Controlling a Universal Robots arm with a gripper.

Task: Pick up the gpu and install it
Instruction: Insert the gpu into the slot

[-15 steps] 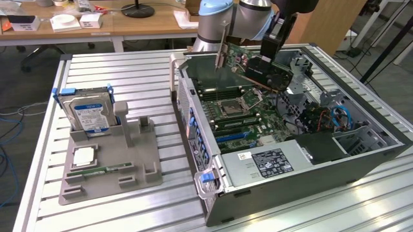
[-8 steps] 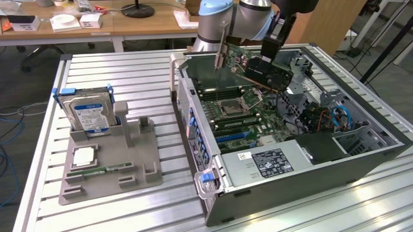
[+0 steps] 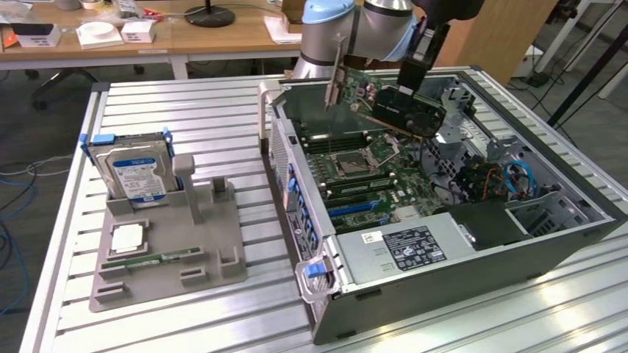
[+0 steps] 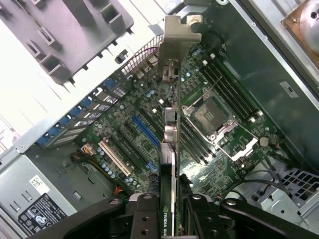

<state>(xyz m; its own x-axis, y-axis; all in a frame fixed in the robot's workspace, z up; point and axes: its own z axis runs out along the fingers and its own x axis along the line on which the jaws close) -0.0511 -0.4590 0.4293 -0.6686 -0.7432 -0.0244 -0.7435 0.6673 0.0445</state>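
**Gripper (image 3: pixel 413 72) clamped gpu (image 3: pixel 398 109) above open case**

Computer case (image 3: pixel 549 243) lay open on the slatted table (image 3: pixel 196 110), holding a motherboard (image 3: pixel 363 169) and a labelled power supply (image 3: pixel 412 246). Beside it, a grey holder (image 3: pixel 211 246) carried an upright hard drive (image 3: pixel 137 173) and a flat memory stick (image 3: pixel 152 257). The gripper (image 4: pixel 169 211) was closed on the gpu (image 4: pixel 169 149), fingers (image 4: pixel 144 214) pressed to both faces. The card hung tilted over the motherboard, clear of it, with its silver bracket (image 3: pixel 334 73) just inside the case wall at the exterior view's left. Expansion slots (image 4: pixel 145 130) below lay uncovered.
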